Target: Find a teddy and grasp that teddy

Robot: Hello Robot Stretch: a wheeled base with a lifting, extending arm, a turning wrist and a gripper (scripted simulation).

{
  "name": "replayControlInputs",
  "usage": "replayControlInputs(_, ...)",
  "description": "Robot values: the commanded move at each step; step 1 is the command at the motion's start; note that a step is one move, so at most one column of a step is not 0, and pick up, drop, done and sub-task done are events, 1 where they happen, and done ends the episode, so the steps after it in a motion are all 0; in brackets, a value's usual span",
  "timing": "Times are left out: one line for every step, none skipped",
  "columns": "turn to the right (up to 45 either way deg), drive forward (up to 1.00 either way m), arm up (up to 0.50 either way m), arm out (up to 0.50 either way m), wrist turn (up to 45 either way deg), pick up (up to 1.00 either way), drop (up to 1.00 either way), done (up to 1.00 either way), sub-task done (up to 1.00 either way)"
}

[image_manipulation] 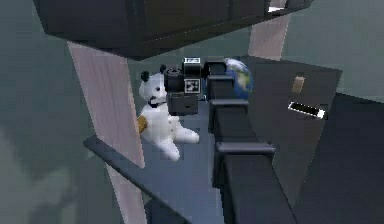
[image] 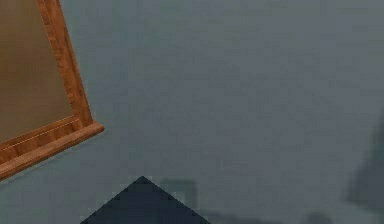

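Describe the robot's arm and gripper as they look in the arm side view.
The arm is a dark, square-sectioned bar built of stepped segments. At its far end sit two small white squares with black marks. Left of them is the gripper, a dark blocky body; its thin fingers are too small to detail.

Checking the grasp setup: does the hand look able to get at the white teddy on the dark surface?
Likely yes: the hand is right near the teddy, nothing visibly between them, though the dark shelf above hangs low.
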Motion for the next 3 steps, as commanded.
replayControlInputs(0.0,0.00,-0.22,0.00,0.0,0.00,0.00,0.00,0.00)
replayControlInputs(0.0,0.00,0.00,0.00,0.0,1.00,0.00,0.00,0.00)
replayControlInputs(0.0,0.00,0.10,0.00,0.0,0.00,0.00,0.00,0.00)
